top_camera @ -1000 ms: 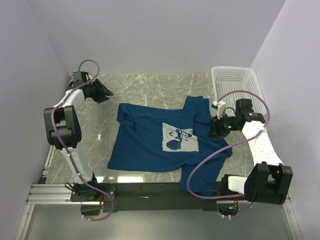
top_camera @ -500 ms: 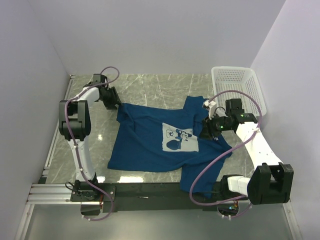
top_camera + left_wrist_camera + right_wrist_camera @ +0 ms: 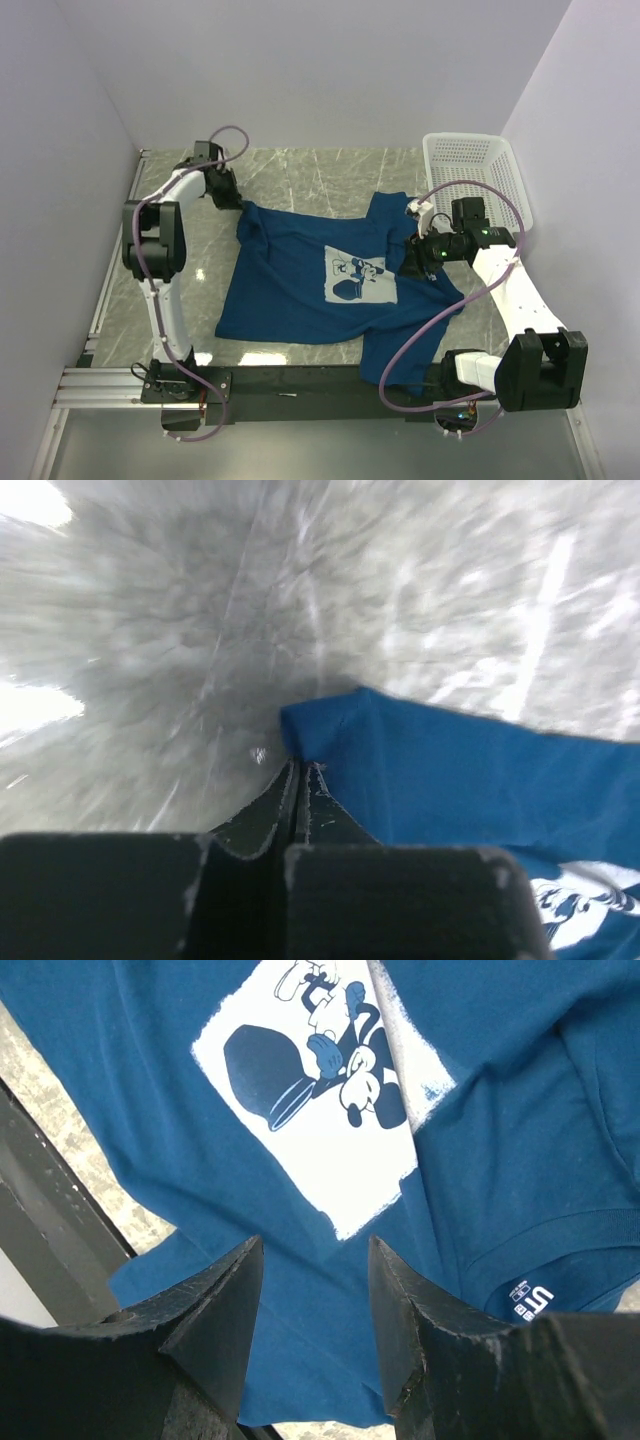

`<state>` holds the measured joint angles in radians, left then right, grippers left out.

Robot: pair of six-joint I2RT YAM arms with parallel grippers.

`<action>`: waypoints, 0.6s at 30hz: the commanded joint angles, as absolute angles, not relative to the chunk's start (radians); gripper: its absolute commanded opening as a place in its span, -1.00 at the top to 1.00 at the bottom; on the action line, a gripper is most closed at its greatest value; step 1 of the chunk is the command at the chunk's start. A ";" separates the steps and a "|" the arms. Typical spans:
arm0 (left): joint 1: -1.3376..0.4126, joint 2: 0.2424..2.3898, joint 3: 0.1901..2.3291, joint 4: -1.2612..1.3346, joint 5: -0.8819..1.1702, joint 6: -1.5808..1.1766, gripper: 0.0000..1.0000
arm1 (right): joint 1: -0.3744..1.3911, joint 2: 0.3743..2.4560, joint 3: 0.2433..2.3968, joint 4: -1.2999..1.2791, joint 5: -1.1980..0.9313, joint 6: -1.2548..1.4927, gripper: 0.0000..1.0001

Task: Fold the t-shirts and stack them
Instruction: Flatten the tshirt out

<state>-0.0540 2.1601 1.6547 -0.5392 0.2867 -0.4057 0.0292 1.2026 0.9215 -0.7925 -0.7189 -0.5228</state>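
On the marbled surface (image 3: 300, 170) we see the dark blue t-shirt (image 3: 300, 300) lying spread out with its white cartoon print (image 3: 360, 275) facing up, roughly midway between the two arms. It is not folded. Its cloth is rumpled along the far edge, and a part of it near the right arm's base droops over the near edge of the surface.

At the far left corner of the t-shirt sits the left gripper (image 3: 236, 203). In the left wrist view we find its fingers pressed flat together, with their tips right against the bunched corner of blue cloth. A bit of cloth is caught between them.

Over the right side of the t-shirt, the right gripper (image 3: 313, 1245) hangs with its fingers about half apart. We see nothing between them. Below the gap the right wrist view shows the print, and off to one side the collar with a small label (image 3: 530, 1302).

Beyond the right arm, a white mesh basket (image 3: 470, 150) stands in the far right corner, apart from the t-shirt.
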 commanded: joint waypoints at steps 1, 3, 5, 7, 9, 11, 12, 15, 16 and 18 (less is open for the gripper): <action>-0.055 1.916 1.671 -0.424 0.152 -0.408 0.99 | 0.032 1.172 0.927 -0.772 -0.719 -0.537 -0.07; -0.045 1.850 1.684 -0.387 0.006 -0.417 0.99 | 0.031 1.175 0.934 -0.773 -0.718 -0.540 -0.08; -0.025 1.885 1.762 -0.412 -0.084 -0.439 0.57 | 0.032 1.177 0.939 -0.773 -0.718 -0.538 -0.07; 0.032 1.989 1.886 -0.515 -0.039 -0.477 0.02 | 0.031 1.180 0.943 -0.775 -0.719 -0.538 -0.08; 0.051 2.040 1.966 -0.633 -0.025 -0.494 -0.10 | 0.031 1.172 0.939 -0.772 -0.719 -0.538 -0.07; 0.048 2.008 1.903 -0.594 0.017 -0.479 -0.27 | 0.031 1.166 0.930 -0.764 -0.713 -0.540 -0.08; 0.048 1.981 1.803 -0.531 0.034 -0.476 -0.28 | 0.031 1.164 0.928 -0.759 -0.712 -0.540 -0.08; 0.049 1.856 1.603 -0.467 0.112 -0.479 -0.28 | 0.031 1.187 0.943 -0.761 -0.698 -0.554 -0.08; 0.049 1.785 1.541 -0.427 0.156 -0.483 -0.28 | 0.031 1.204 0.951 -0.758 -0.692 -0.557 -0.08; 0.049 1.709 1.345 -0.385 0.196 -0.521 -0.27 | 0.031 1.224 0.979 -0.750 -0.669 -0.563 -0.08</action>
